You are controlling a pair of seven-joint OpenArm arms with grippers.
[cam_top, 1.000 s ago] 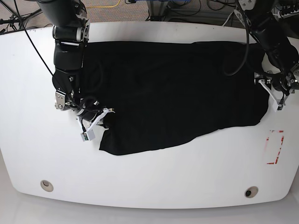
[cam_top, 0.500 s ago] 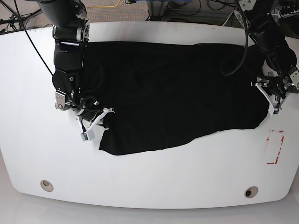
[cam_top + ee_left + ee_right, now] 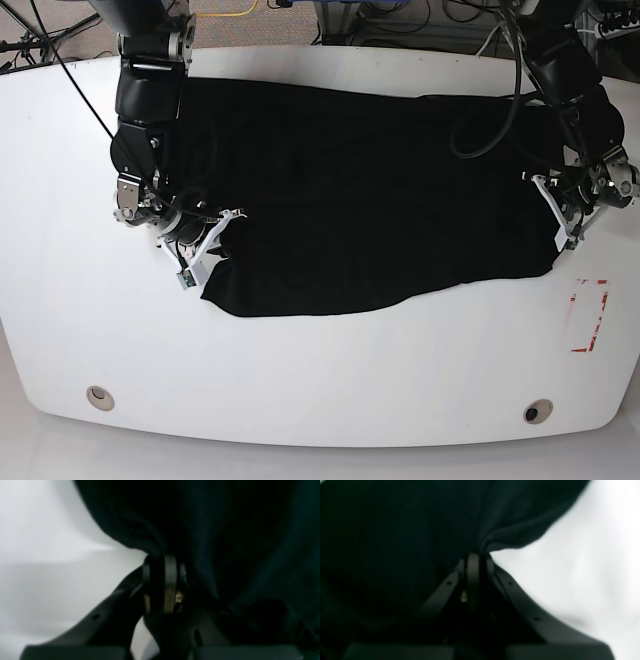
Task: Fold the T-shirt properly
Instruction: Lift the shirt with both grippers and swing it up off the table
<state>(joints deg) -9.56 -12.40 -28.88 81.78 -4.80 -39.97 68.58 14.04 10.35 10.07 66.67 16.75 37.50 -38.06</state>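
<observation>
While the T-shirt (image 3: 370, 190) lies lengthwise across the table (image 3: 320, 380), your left gripper (image 3: 562, 215) and right gripper (image 3: 212, 243) pinch its opposite ends.

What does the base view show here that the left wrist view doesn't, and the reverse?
Base only: the whole shirt spread across the table, both arms, the right gripper at its other edge, and a red mark. Left wrist only: a close look at the left gripper, its jaws shut on a bunched fold of the hem. Both: black shirt, white table, left gripper at the shirt's edge.
</observation>
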